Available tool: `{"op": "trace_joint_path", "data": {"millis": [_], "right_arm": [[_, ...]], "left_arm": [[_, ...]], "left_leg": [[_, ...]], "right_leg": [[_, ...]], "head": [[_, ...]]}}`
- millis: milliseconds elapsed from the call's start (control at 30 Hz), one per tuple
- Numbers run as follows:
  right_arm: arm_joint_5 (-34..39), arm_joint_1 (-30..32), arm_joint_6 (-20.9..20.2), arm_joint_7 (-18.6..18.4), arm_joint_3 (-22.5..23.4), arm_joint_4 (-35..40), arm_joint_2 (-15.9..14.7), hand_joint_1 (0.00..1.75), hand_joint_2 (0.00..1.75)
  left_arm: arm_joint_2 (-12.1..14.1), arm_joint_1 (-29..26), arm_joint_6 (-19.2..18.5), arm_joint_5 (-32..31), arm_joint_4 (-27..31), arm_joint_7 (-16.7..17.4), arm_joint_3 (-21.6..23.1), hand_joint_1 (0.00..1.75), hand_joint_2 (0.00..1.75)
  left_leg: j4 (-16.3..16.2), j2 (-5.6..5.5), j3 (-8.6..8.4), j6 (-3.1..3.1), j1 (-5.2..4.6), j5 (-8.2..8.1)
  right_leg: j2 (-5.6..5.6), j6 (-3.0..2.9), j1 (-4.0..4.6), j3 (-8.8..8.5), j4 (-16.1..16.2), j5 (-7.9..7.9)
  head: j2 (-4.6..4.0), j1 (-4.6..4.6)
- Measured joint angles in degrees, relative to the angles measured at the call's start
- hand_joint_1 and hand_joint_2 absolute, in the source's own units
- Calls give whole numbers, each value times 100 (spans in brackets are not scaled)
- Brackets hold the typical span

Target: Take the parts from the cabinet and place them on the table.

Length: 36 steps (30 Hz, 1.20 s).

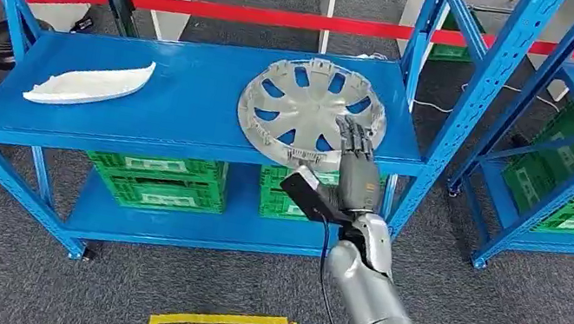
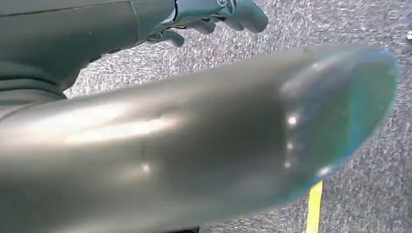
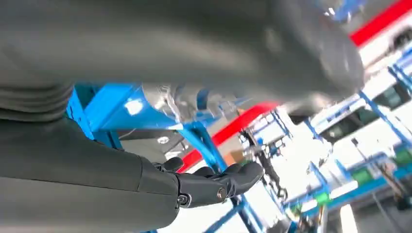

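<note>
Right robot hand (image 1: 357,160) lies fingers-extended over the near right edge of the silver wheel cover (image 1: 311,110) on the blue shelf (image 1: 188,101) — grasp unclear. Left robot hand (image 2: 214,17) hangs open, empty — white part (image 1: 90,82) far left.

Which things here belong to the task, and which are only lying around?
Belong to the task:
silver wheel cover
white curved part
blue shelf
right hand, reaching onto the wheel cover

Just lying about:
green crates
red barrier tape
</note>
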<state>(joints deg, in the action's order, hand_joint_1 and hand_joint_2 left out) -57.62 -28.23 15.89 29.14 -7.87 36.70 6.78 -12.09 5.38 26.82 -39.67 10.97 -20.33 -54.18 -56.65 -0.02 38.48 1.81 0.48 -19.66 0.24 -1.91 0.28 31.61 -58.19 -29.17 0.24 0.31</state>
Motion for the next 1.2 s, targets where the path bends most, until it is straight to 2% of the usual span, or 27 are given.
{"op": "trace_joint_path", "data": {"millis": [200,367,600,967,1000,1200], "right_arm": [[-245,-220,-75,-249,0,-248,-370,0,175],[-372,-278,8,-330,0,-368,-680,0,175],[-474,-280,89,-380,0,-461,-874,0,175],[-549,-227,129,-415,0,-477,-980,0,175],[-551,-219,129,-411,0,-477,-982,0,0],[-503,-196,24,-280,0,-475,-990,0,0]], "left_arm": [[40,-39,2,2,0,167,-15,0,0],[55,-54,-2,28,0,116,-26,0,0],[57,-49,-94,113,0,24,-72,0,0],[57,-47,-83,122,-2,88,-103,0,0],[55,-47,-72,122,-2,97,-107,0,0],[55,-47,-55,114,-2,46,-118,0,0]], "left_leg": [[-7,-4,30,4,-4,2],[-19,-10,62,1,-11,3],[-25,-10,83,-10,-14,10],[-28,-9,87,-13,-15,12],[-29,-9,87,-13,-15,12],[-29,-9,94,-16,-16,14]], "right_leg": [[-1,9,-5,25,0,5],[-3,30,-12,42,0,17],[-3,43,-17,66,1,26],[-2,51,-19,71,1,31],[-2,51,-19,71,1,31],[-2,57,-19,71,1,35]], "head": [[0,4],[0,4],[0,4],[0,4],[0,4],[0,4]]}}
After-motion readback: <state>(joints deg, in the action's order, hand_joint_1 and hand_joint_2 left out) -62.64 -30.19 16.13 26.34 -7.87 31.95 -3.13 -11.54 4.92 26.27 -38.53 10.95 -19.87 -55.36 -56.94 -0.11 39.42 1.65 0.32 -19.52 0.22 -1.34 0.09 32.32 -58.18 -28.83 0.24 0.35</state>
